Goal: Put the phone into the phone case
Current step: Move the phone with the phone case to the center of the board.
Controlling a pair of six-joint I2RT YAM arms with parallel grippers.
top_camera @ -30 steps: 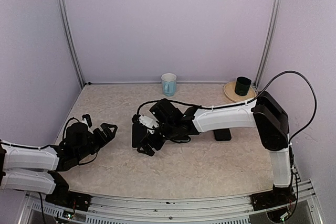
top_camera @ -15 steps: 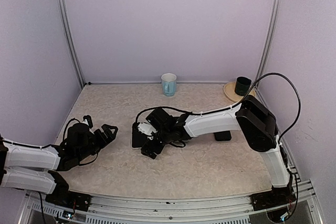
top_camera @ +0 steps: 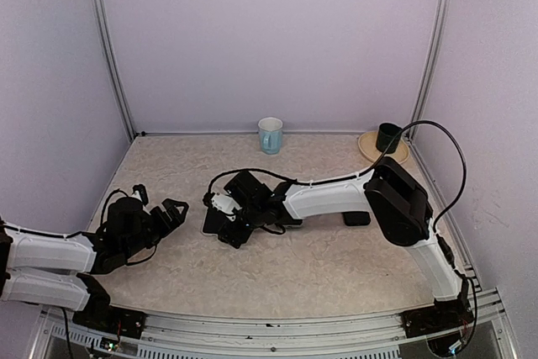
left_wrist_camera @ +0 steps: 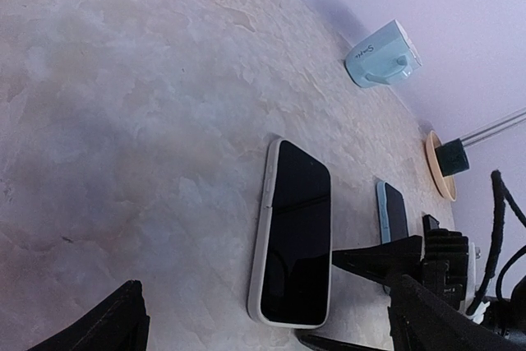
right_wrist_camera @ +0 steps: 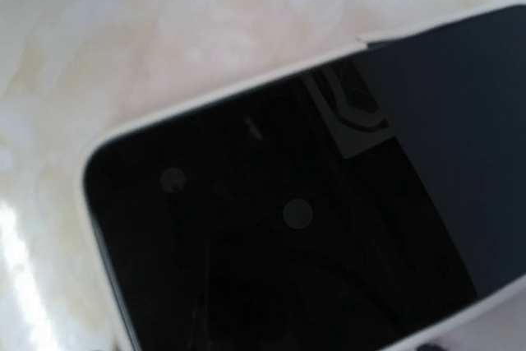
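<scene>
Both jaw pairs stand apart; under my right gripper [top_camera: 225,228] the black glass phone [left_wrist_camera: 300,236] looks seated in its white-rimmed case [left_wrist_camera: 260,244], leaving perhaps a press-down.

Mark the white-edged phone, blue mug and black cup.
white-edged phone [left_wrist_camera: 297,236]: left wrist view, middle of its dark screen.
blue mug [left_wrist_camera: 378,57]: left wrist view, its side wall.
black cup [top_camera: 388,137]: top view, its side.

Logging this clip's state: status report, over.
Left fingers open, clear of phone. Right fingers open, low over white-rimmed phone lying flat. Blue-edged slab lies apart; mug far back.
</scene>
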